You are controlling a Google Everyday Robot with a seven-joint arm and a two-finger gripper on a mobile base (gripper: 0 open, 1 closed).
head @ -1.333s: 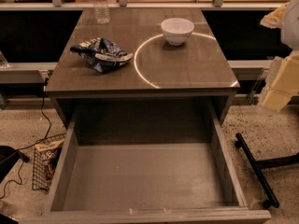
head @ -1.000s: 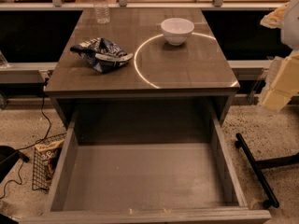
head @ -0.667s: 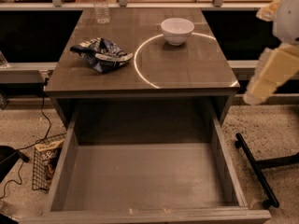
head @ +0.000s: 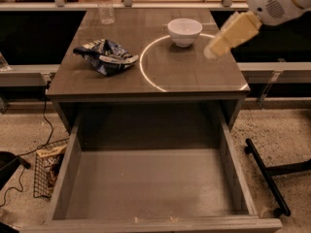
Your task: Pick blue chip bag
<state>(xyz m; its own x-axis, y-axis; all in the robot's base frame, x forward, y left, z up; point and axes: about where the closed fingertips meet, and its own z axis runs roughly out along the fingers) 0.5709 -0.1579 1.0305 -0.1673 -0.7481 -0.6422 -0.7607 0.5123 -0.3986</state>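
The blue chip bag (head: 106, 56) lies crumpled on the left part of the grey-brown tabletop (head: 184, 76); it is dark navy with white patches. My gripper (head: 214, 49) comes in from the upper right on a cream arm link, hanging over the right part of the tabletop. It is just right of the white bowl and far to the right of the bag. It holds nothing that I can see.
A white bowl (head: 184, 31) stands at the back right of the table, and a clear water bottle (head: 104, 6) at the back left. An open, empty drawer (head: 146, 183) juts out in front. A tan snack bag (head: 49, 163) sits in a wire basket on the floor at the left. A black leg (head: 266, 176) lies on the floor at the right.
The arm has swung in from the right edge, up and left, and now reaches over the table's right side near the bowl. The bag and the bowl have not moved.
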